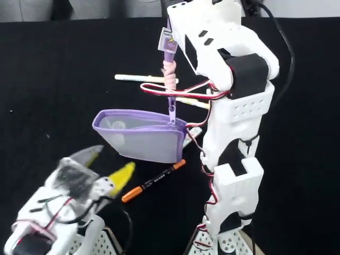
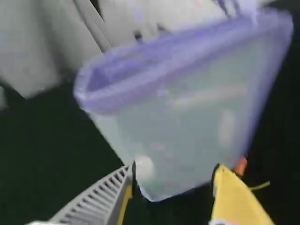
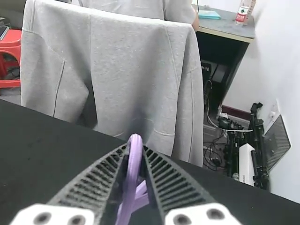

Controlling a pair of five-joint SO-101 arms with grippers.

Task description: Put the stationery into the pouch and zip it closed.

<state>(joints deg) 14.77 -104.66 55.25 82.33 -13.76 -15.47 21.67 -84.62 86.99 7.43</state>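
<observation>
Black table cloth (image 1: pixel 58 69), matte. Pouch (image 1: pixel 141 139) hangs mouth-up and unzipped above it, off the surface. Right gripper (image 3: pixel 134 146) is clamped on the pouch's purple strap (image 3: pixel 134 161), up high. Left gripper (image 1: pixel 114 158) is well above the table and near the front edge, jaws apart and empty, short of the pouch's bottom corner. 1 orange marker (image 1: pixel 154 181) lies on the cloth under the pouch. 2 pale pens lie farther back: white pen (image 1: pixel 139 78) and cream pen (image 1: pixel 192 102) beside the right arm. Behind the table: grey garment (image 3: pixel 117 70), desk (image 3: pixel 225 27), floor cables (image 3: pixel 225 136), red stool (image 3: pixel 9 51), white wall (image 3: pixel 276 70).
</observation>
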